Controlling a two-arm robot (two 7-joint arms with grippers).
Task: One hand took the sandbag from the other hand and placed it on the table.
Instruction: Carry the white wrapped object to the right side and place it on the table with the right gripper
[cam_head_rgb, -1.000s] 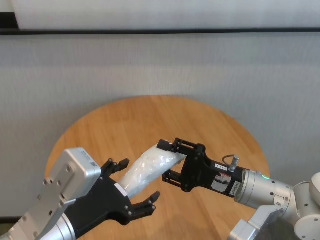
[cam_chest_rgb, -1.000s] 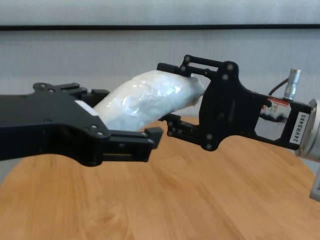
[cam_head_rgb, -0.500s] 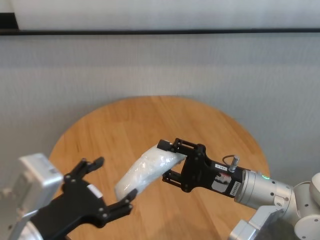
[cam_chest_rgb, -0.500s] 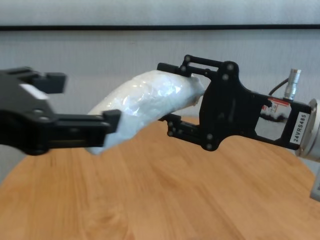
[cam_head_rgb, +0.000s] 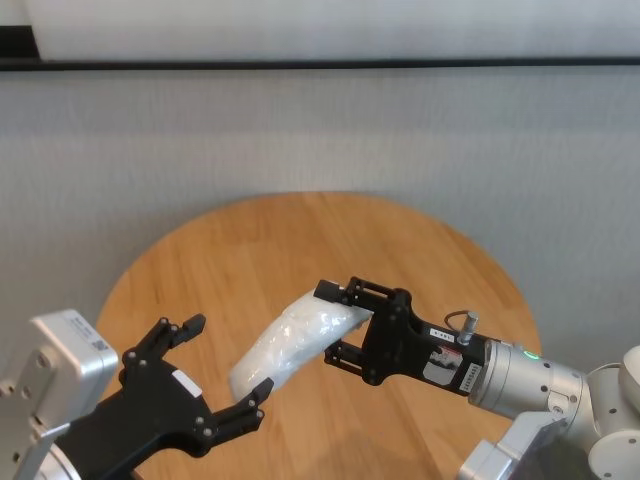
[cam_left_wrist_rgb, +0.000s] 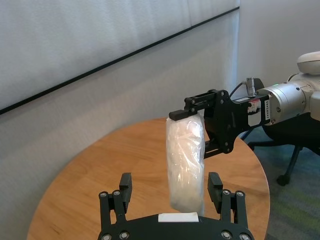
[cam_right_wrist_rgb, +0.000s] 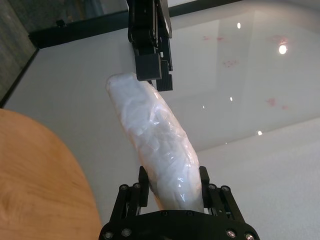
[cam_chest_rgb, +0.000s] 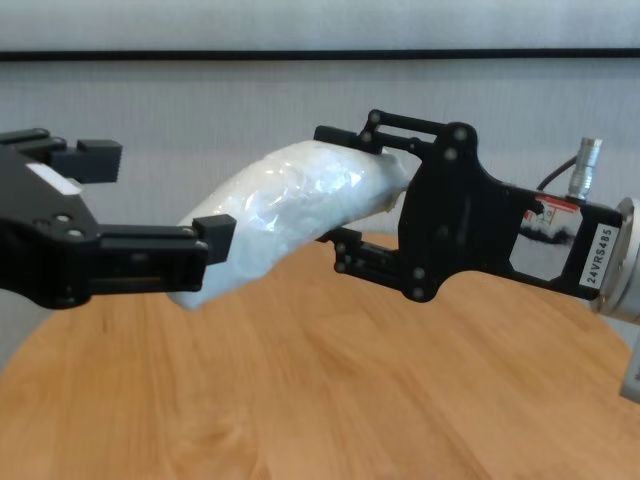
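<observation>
The white crinkly sandbag (cam_head_rgb: 290, 340) hangs in the air above the round wooden table (cam_head_rgb: 300, 240). My right gripper (cam_head_rgb: 328, 322), with the 24VR8485 label, is shut on the bag's far end; it also shows in the chest view (cam_chest_rgb: 335, 198). My left gripper (cam_head_rgb: 228, 355) is open, its fingers standing on either side of the bag's free end without clamping it. In the left wrist view the sandbag (cam_left_wrist_rgb: 186, 165) droops between the spread fingers of the left gripper (cam_left_wrist_rgb: 170, 181). In the right wrist view the sandbag (cam_right_wrist_rgb: 160, 135) runs from the right gripper (cam_right_wrist_rgb: 173, 177) toward the left one (cam_right_wrist_rgb: 150, 50).
A grey wall panel stands behind the table. An office chair base (cam_left_wrist_rgb: 280, 175) sits on the floor beyond the table's right side. The tabletop (cam_chest_rgb: 350, 380) under both grippers is bare wood.
My left gripper has drawn back along the sandbag to its free end, fingers spread. The right gripper and the sandbag have stayed still.
</observation>
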